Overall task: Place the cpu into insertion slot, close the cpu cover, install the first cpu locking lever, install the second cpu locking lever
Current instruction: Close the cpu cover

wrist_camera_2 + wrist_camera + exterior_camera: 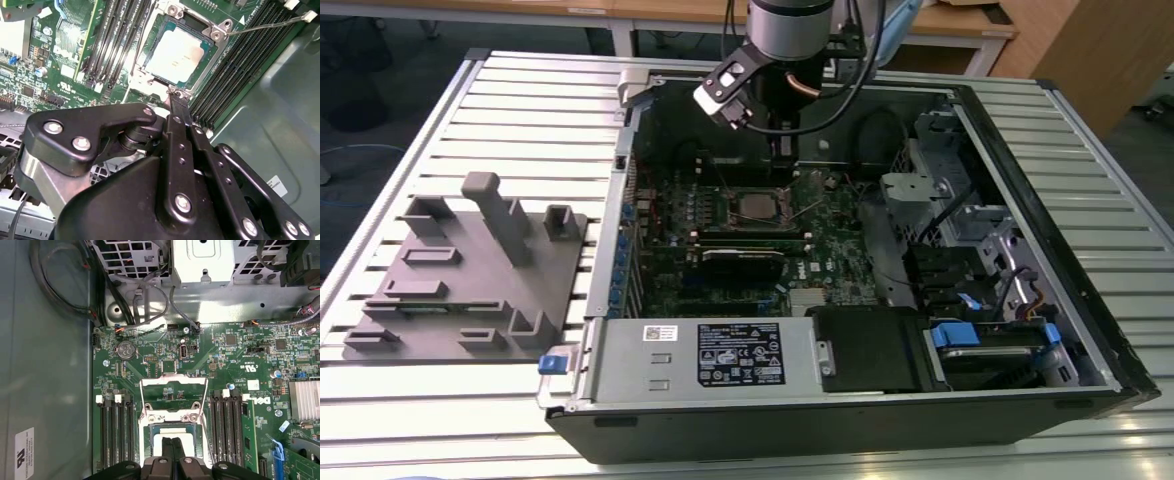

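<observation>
Presently shut: black two-finger gripper (178, 100), fingers pressed together, nothing visibly pinched, tips clear of the edge tab of the thin brownish-silver windowed cpu cover (216, 34). Small flat square cpu with grey-silver metal top (175, 56) seated in the square black-framed insertion slot (152, 44), cover standing open on its hinge.

Probable hazards:
- Sideways slip off the narrow tab onto the chip top or the long black memory slots (235, 70) just beside.
- Spring-back of the cover, with the thin steel-wire locking lever (270, 22) apparently unlatched and standing clear.
- Snagging of that wire on the fingers.

Second wrist view: tip position and chip seating. First wrist view: wire bars along two opposite socket sides. Exterior view: socket at 12 o'clock from the long black expansion card (744, 255).
</observation>
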